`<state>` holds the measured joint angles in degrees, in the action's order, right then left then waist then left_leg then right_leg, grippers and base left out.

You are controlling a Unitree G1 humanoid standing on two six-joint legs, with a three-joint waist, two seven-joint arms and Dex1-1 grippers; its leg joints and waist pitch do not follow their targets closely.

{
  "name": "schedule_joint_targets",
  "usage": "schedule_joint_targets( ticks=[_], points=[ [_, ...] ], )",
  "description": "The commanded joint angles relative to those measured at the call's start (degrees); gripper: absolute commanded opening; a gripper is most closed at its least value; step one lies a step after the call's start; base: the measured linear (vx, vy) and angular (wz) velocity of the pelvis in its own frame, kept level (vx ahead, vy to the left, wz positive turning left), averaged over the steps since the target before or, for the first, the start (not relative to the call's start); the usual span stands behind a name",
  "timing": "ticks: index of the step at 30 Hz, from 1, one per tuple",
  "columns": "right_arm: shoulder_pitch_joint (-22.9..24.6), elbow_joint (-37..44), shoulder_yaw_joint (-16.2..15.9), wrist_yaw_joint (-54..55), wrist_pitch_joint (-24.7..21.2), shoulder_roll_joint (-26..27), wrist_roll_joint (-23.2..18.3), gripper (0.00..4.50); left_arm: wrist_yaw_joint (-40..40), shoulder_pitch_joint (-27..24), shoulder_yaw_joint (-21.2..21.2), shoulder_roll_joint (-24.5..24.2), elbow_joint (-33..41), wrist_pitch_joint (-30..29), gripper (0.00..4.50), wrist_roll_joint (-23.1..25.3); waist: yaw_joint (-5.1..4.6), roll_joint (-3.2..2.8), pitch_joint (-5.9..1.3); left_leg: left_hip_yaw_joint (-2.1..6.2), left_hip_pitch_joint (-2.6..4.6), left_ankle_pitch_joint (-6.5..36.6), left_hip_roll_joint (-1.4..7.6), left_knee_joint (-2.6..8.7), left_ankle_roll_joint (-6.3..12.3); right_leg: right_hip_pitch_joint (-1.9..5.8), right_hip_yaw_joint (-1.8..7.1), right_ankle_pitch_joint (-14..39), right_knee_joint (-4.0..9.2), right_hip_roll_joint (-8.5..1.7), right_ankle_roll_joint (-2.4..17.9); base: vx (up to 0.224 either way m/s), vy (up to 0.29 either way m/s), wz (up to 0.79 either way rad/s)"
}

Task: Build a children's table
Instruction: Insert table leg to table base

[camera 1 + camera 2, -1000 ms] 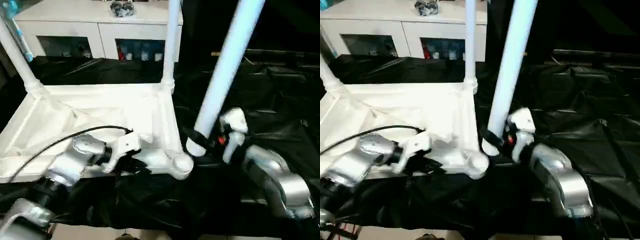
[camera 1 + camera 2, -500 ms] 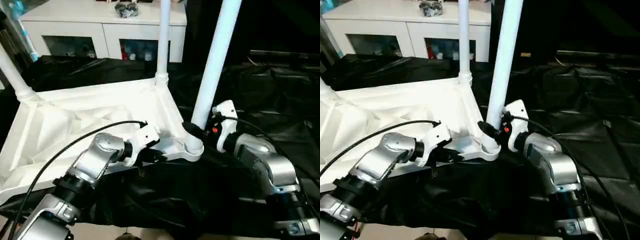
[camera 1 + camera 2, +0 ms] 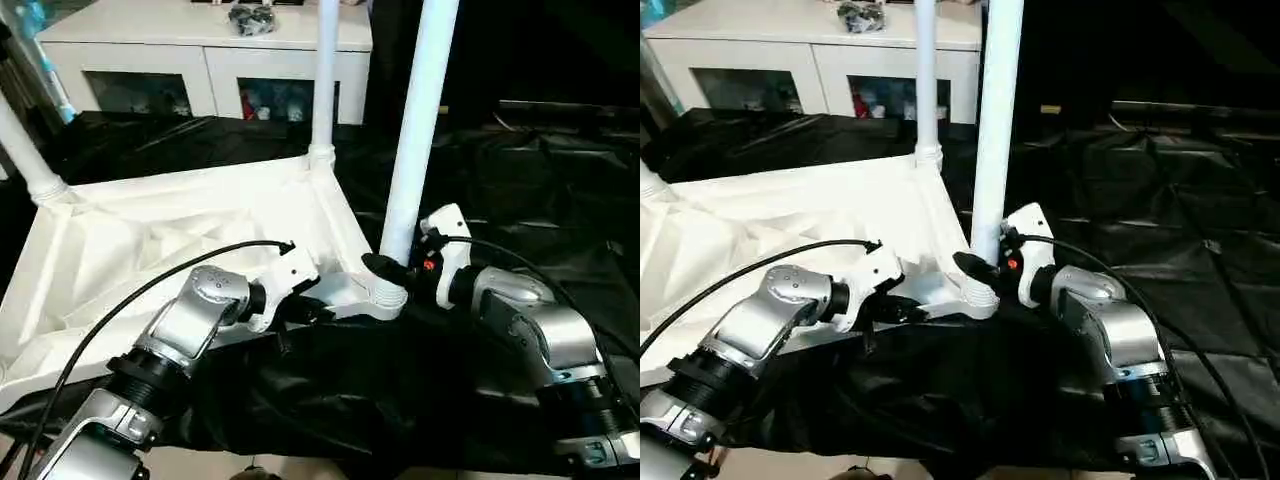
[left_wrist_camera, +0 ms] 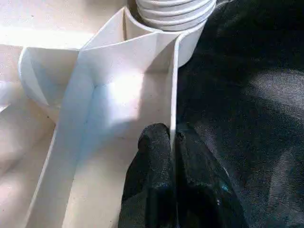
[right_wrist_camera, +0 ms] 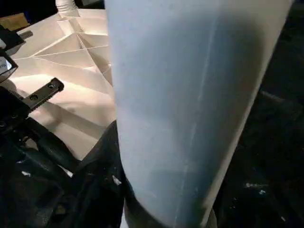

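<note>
The white tabletop (image 3: 150,230) lies upside down on black cloth, ribbed underside up. My left gripper (image 3: 303,308) is shut on the thin rim wall (image 4: 173,95) of its near edge, close to the near right corner socket (image 3: 385,295). One white leg (image 3: 415,130) stands nearly upright with its lower end in that socket. My right gripper (image 3: 392,264) is shut around that leg just above the socket. A second leg (image 3: 323,80) stands in the far right corner. A third leg (image 3: 25,150) leans up from the far left corner.
A white cabinet (image 3: 200,45) with glass doors stands behind the work, with a dark object (image 3: 248,15) on top. Crumpled black cloth (image 3: 530,170) covers the surface around the tabletop. A black cable (image 3: 150,285) arcs over my left forearm.
The leg in my right gripper has swung from a clear lean to nearly upright, and its lower end has moved over onto the near right corner socket. The camera also shifted.
</note>
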<state>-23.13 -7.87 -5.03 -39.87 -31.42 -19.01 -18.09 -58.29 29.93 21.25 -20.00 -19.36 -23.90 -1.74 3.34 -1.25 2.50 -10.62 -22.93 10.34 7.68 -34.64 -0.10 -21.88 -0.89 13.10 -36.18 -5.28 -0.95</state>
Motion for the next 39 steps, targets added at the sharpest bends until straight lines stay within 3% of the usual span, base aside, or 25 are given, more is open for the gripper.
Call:
schedule_joint_targets(
  ticks=[1, 2, 12, 14, 19, 26, 32, 39],
  points=[
    [-0.8, 0.3, -0.4, -0.3, -0.8, -1.0, 0.3, 1.9, 1.6, -0.9, -1.9, 0.7, -1.2, 0.3, 0.0, -1.4, 0.19, 1.01, -3.11, 1.93, 1.7, 12.2, 4.9, 4.73, 1.34, 1.38, 1.74, 7.8, 4.76, -3.65, 13.7, 0.0, 0.0, 0.0],
    [-0.8, 0.3, -0.3, -0.2, -0.8, -0.9, 0.3, 1.9, 1.6, -0.9, -1.9, 0.6, -1.2, 0.5, 0.0, -1.4, 0.18, 1.24, -3.08, 1.88, 1.62, 11.7, 4.9, 4.74, 1.59, 1.42, 1.75, 7.2, 4.77, -3.61, 13.8, 0.0, 0.0, 0.0],
    [-1.3, -3.6, 0.5, 0.7, 1.4, 1.5, 0.4, 1.9, 1.2, -1.7, -1.1, 0.2, 0.1, 2.7, 0.0, -0.4, 0.17, 1.35, -2.95, 1.9, 1.58, 12.6, 5.0, 4.89, 1.28, 1.21, 1.8, 10.0, 4.98, -3.8, 13.1, 0.0, 0.0, 0.0],
    [-1.2, -3.5, 0.5, 0.6, 1.4, 1.6, 0.3, 1.9, 1.0, -1.8, -1.6, 0.4, 0.4, 2.1, 0.58, -1.1, 0.16, 1.28, -2.89, 1.87, 1.66, 12.7, 5.0, 4.97, 1.19, 1.1, 1.75, 9.8, 4.95, -3.64, 13.1, 0.0, 0.0, 0.0],
    [-1.1, -3.6, 0.5, 0.5, 1.7, 1.9, 0.4, 1.9, 1.7, -1.7, -0.6, -1.3, 0.0, 1.7, 0.63, 1.1, 0.08, 1.07, -2.87, 1.97, 1.77, 14.0, 5.13, 5.27, 0.04, 0.97, 1.7, 9.2, 4.84, -3.45, 13.2, 0.0, 0.0, 0.0],
    [-1.0, -3.8, 0.5, 0.3, 2.1, 2.2, 0.5, 1.9, 0.7, -2.1, -0.6, -3.5, -0.7, 1.0, 0.63, 2.0, 0.0, 1.44, -2.73, 1.93, 1.7, 14.9, 5.08, 5.33, -0.63, 1.06, 1.83, 9.7, 4.98, -3.68, 13.1, 0.0, 0.0, 0.0],
    [-1.0, -3.9, 0.1, 0.1, 2.4, 2.3, 0.8, 1.9, -0.2, -2.1, 0.0, -4.2, -0.5, -0.3, 0.06, 1.6, -0.06, 1.4, -2.66, 1.89, 1.79, 15.2, 5.14, 5.43, -1.11, 1.01, 1.85, 10.3, 5.01, -3.68, 13.1, 0.0, 0.0, 0.0],
    [-0.8, -4.5, 0.4, 0.0, 2.6, 2.5, 0.8, 1.9, -0.9, -1.6, 0.3, -3.7, 0.4, -1.4, 0.0, 0.8, -0.21, 1.41, -2.79, 1.69, 1.81, 13.9, 5.15, 5.35, -0.79, 1.17, 1.85, 7.7, 4.8, -3.58, 13.6, 0.0, 0.0, 0.0]
  ],
)
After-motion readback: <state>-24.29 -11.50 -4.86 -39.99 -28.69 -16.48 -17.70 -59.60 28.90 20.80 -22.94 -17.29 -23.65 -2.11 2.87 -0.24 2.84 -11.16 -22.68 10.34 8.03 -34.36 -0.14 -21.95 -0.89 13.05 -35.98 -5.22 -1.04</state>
